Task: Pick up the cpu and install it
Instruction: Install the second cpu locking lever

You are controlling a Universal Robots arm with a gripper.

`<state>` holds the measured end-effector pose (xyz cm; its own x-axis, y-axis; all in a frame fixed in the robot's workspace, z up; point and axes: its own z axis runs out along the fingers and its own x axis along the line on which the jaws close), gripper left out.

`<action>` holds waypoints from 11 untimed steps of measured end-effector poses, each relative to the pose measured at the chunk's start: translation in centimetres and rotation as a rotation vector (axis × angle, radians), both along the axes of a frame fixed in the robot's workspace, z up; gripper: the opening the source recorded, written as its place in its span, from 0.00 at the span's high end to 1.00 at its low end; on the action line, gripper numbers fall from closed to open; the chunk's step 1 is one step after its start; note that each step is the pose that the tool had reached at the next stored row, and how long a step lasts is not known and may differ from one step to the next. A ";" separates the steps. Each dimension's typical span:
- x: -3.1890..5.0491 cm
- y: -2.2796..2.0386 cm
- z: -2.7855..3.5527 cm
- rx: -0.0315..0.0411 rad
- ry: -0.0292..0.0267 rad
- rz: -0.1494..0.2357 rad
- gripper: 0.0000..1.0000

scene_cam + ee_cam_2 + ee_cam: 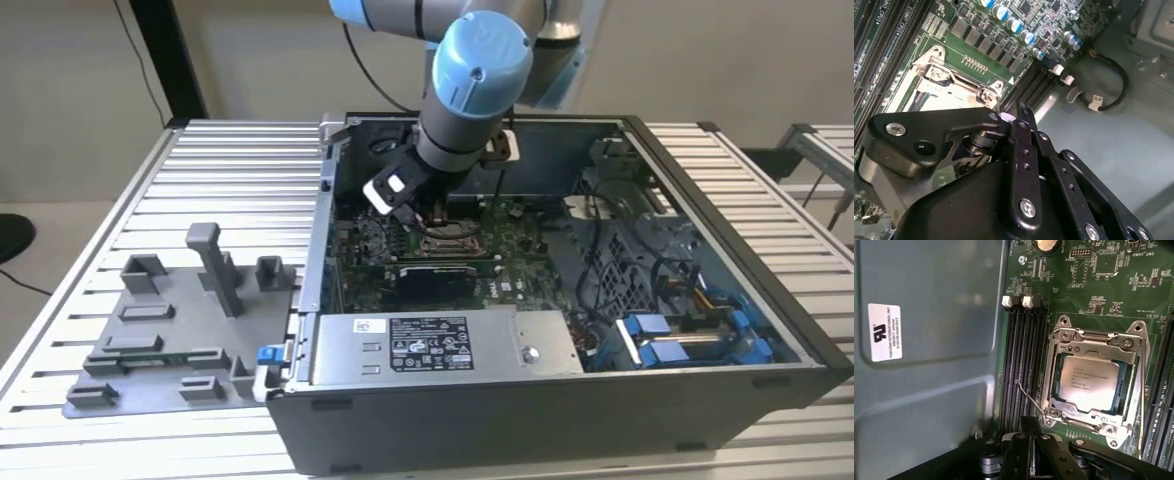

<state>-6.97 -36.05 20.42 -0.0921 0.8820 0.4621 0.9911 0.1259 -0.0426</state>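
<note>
Gripper: (430,222) hangs low inside the case (747,300), just over the motherboard (521,240). We see its black linkages in both wrist views; it is closed and holds nothing.
Arm: blue-capped wrist joint (481,60) sits above the case opening, pointing down toward the socket area.
Cpu: (1089,382) lies flat in the socket, silvery top up, in the first wrist view. It looks seated square within the frame, apart from the gripper.
Socket frame: (1061,347) metal, surrounds the cpu on all sides. A thin wire lever (1029,397) sticks out from one corner at an angle.
Memory slots: (1021,365) run just beside the frame, near the gripper.
Handling, our judgement: cpu is light, rigid and thin; smooth metal lid likely slippery. Underside contacts and socket pins are fragile, so no tilt or sideways drag.
Grip point, our judgement: hold by two opposite edges, kept level; the flat lid centre would also suit suction.
Fixture: (174,330) grey blocks sit on the table (240,160), right beside the case on the exterior view's left.
</note>
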 end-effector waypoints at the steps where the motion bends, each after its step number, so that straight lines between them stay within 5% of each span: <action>1: 0.03 0.06 -0.07 0.0000 0.0000 0.000 1.00; 11: 0.15 0.11 -0.46 0.0000 0.0000 0.000 1.00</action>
<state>-6.82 -35.93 19.95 -0.0922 0.8820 0.4621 0.9911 0.1259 -0.0426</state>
